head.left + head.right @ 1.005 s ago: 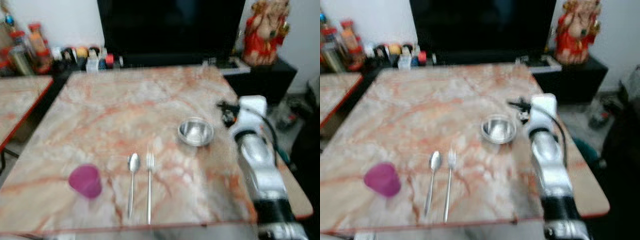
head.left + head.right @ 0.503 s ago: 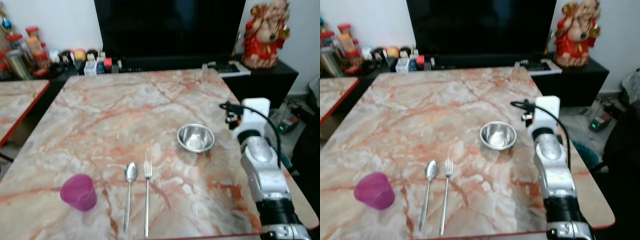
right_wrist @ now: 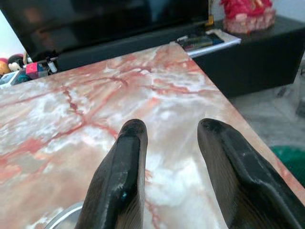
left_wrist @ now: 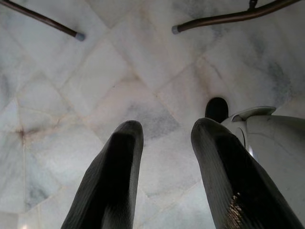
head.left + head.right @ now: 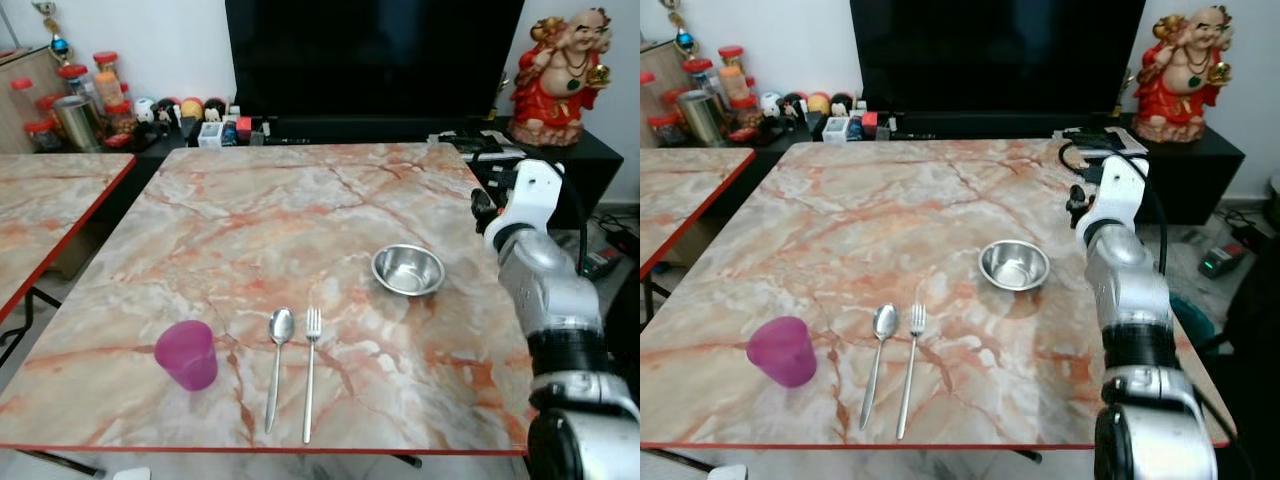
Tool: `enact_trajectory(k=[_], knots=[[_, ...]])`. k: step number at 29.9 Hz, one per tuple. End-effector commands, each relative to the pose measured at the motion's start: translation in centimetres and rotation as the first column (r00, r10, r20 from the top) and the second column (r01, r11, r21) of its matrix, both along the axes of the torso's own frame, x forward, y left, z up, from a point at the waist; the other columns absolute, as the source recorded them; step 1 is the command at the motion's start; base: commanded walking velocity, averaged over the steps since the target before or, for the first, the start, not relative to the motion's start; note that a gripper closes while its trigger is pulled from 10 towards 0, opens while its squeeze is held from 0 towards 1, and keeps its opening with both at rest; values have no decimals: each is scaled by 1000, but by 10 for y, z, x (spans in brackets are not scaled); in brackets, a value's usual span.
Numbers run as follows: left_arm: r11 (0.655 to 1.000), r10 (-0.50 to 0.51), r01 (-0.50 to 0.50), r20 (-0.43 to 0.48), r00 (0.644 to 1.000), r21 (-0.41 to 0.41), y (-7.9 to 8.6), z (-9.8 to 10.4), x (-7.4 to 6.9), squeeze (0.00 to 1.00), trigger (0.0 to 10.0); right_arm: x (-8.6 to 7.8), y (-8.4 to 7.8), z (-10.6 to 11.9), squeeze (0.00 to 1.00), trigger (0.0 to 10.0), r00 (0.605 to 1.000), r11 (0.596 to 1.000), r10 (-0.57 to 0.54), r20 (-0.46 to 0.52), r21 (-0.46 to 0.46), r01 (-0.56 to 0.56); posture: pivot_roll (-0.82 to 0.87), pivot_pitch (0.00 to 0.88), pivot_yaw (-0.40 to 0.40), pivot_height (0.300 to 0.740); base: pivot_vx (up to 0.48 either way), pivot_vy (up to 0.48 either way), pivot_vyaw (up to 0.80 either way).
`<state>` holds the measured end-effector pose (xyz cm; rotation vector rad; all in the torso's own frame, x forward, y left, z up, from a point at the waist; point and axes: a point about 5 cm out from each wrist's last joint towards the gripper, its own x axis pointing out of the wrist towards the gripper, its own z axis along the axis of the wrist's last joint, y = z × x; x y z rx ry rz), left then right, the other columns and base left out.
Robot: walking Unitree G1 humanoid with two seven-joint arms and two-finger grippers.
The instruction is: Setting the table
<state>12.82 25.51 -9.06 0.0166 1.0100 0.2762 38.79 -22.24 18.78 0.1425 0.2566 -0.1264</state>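
A steel bowl [image 5: 408, 269] stands empty on the marble table [image 5: 250, 220], right of centre. A spoon [image 5: 278, 350] and a fork [image 5: 310, 370] lie side by side near the front edge. To their left stands a purple cup [image 5: 187, 354]. My right arm [image 5: 535, 260] reaches along the table's right edge, its wrist just beyond the bowl. In the right wrist view my right gripper [image 3: 171, 126] is open and empty above the tabletop, with the bowl's rim [image 3: 62, 220] beside one finger. My left gripper [image 4: 167, 129] hangs open over the floor.
A black TV cabinet [image 5: 380, 125] with a large screen stands behind the table. Jars and small items [image 5: 90, 100] crowd the back left, and a red figurine [image 5: 560, 65] the back right. A second marble table [image 5: 40, 210] stands at the left.
The head view has shifted and sharpened. My right wrist now sits slightly farther beyond the bowl. The bowl, spoon, fork and cup lie as before.
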Motion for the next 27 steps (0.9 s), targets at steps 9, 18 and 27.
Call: enact_trajectory(k=[9,18,27], knots=[[1000,-2,2,-21,1000,-14,1,-1,-2,0,10000,12,19,-7,0,10000,989,982,86,-116,174,-65,-24,0,-3,732,0,0,0],[1000,-6,6,-23,1000,-18,0,-1,-3,0,10000,8,25,-24,0,10000,977,963,121,-177,259,-72,-21,0,-2,732,0,0,0],[1000,-15,15,-29,999,-26,0,-2,-4,0,10000,4,18,-32,988,10000,973,956,110,-202,290,-48,-21,0,-1,732,0,0,0]])
